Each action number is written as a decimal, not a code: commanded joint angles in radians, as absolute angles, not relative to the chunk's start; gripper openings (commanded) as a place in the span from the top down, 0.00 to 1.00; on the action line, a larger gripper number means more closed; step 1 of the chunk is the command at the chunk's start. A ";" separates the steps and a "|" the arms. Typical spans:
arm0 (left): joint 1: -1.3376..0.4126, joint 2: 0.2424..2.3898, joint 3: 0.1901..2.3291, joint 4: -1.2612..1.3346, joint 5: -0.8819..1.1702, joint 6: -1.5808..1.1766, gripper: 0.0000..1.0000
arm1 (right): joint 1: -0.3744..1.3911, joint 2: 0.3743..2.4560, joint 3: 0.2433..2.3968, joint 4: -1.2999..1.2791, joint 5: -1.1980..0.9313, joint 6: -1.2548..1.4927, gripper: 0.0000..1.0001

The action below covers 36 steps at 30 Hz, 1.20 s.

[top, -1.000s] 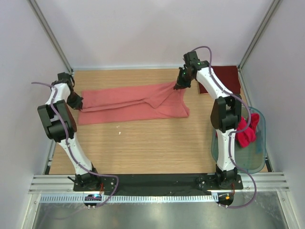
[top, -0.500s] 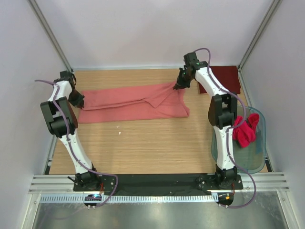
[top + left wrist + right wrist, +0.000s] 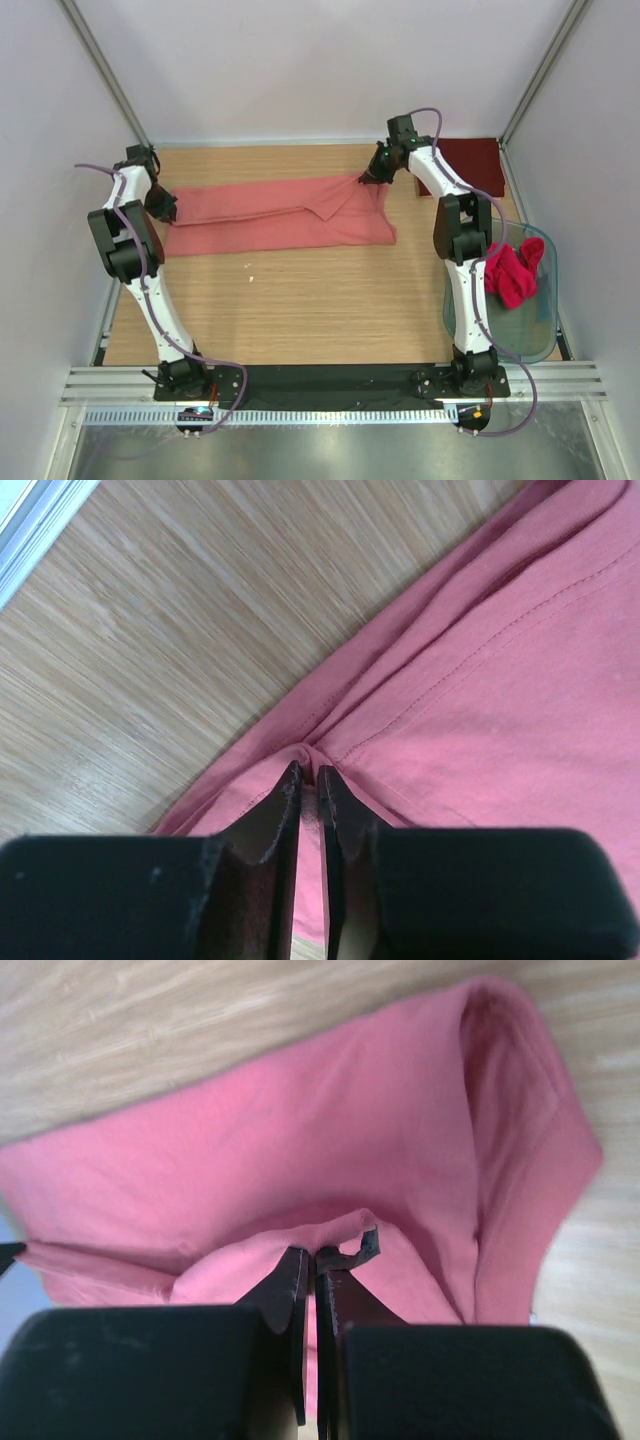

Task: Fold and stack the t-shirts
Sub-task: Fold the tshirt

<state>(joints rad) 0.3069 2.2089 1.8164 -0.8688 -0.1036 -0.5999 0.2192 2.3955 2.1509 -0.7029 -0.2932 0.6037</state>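
Note:
A salmon-pink t-shirt (image 3: pixel 270 213) lies stretched out lengthwise across the far part of the table. My left gripper (image 3: pixel 163 205) is shut on its left end; the left wrist view shows the jaws pinching a fold of the pink cloth (image 3: pixel 470 670). My right gripper (image 3: pixel 368 179) is shut on the shirt's far right edge, which shows bunched between the jaws in the right wrist view (image 3: pixel 300 1140). A dark maroon t-shirt (image 3: pixel 462 165) lies flat at the far right corner. A brighter red-pink t-shirt (image 3: pixel 508 276) sits crumpled in the tub.
A translucent greenish plastic tub (image 3: pixel 530 335) stands at the right edge of the table, beside the right arm. White walls and metal frame posts enclose the table on three sides. A small white speck (image 3: pixel 250 265) lies on the wood.
Both grippers have drawn slightly toward the far edge with the shirt's ends. The shirt's right part has pulled flatter and straighter.

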 commanded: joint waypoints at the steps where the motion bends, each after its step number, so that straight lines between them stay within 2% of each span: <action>1: 0.302 2.209 1.861 -0.867 -0.094 -0.588 0.88 | 0.201 2.440 2.183 -0.534 -0.348 0.710 0.97; 6: 0.301 2.203 1.844 -0.862 -0.090 -0.584 0.87 | 0.201 2.456 2.217 -0.531 -0.341 0.735 0.97; 7: 0.301 2.201 1.841 -0.862 -0.086 -0.584 0.86 | 0.201 2.459 2.217 -0.537 -0.342 0.736 0.95; 9: 0.301 2.195 1.830 -0.864 -0.083 -0.583 0.85 | 0.201 2.464 2.217 -0.541 -0.350 0.735 0.86; 10: 0.301 2.192 1.824 -0.862 -0.084 -0.580 0.84 | 0.201 2.467 2.214 -0.546 -0.351 0.733 0.86; 13: 0.301 2.163 1.793 -0.839 -0.078 -0.574 0.85 | 0.201 2.464 2.214 -0.531 -0.354 0.730 0.92; 14: 0.301 2.157 1.790 -0.838 -0.077 -0.575 0.85 | 0.202 2.461 2.215 -0.526 -0.350 0.729 0.99; 19: 0.301 2.157 1.809 -0.853 -0.081 -0.577 0.81 | 0.204 2.464 2.253 -0.495 -0.350 0.761 0.99; 20: 0.301 2.157 1.810 -0.856 -0.089 -0.575 0.80 | 0.204 2.477 2.266 -0.502 -0.351 0.767 0.97; 21: 0.301 2.152 1.812 -0.859 -0.092 -0.574 0.78 | 0.203 2.483 2.287 -0.512 -0.357 0.770 0.85; 23: 0.301 2.145 1.813 -0.861 -0.101 -0.571 0.73 | 0.204 2.485 2.295 -0.518 -0.360 0.770 0.74; 27: 0.301 2.123 1.841 -0.873 -0.109 -0.565 0.68 | 0.202 2.468 2.307 -0.520 -0.357 0.761 0.66; 28: 0.301 2.112 1.847 -0.876 -0.107 -0.566 0.63 | 0.202 2.464 2.316 -0.529 -0.348 0.755 0.63; 29: 0.302 2.108 1.865 -0.880 -0.107 -0.566 0.62 | 0.202 2.464 2.330 -0.540 -0.345 0.749 0.62; 31: 0.302 2.086 1.874 -0.885 -0.107 -0.568 0.53 | 0.209 2.456 2.364 -0.581 -0.342 0.735 0.61; 36: 0.302 2.022 1.826 -0.867 -0.075 -0.572 0.49 | 0.276 2.395 2.283 -0.652 -0.334 0.675 0.56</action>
